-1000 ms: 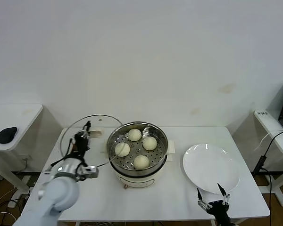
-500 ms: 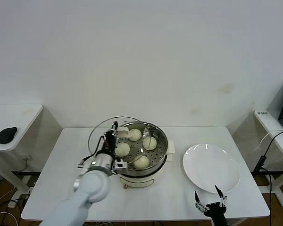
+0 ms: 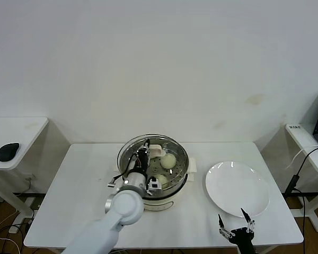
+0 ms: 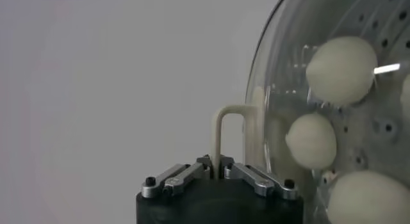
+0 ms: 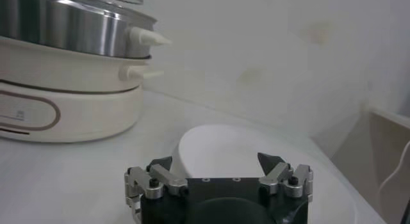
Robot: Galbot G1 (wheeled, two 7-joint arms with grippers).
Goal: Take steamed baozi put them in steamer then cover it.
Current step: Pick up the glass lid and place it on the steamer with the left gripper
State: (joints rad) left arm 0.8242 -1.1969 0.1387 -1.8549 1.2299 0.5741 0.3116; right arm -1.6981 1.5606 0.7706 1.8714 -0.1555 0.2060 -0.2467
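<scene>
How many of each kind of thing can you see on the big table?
Buns: 3 in clear sight, maybe more hidden
Steamer: 1
Glass lid: 1
White plate: 1
Total: 6 seen

White plate (image 3: 237, 188) on white table (image 3: 85, 174); dark mouse (image 3: 8, 151) on side desk (image 3: 26, 127).

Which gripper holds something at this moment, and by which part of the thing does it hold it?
The left gripper holds the cover by its cream-white bar handle, above the steamer. The right gripper is open and holds nothing.
</scene>
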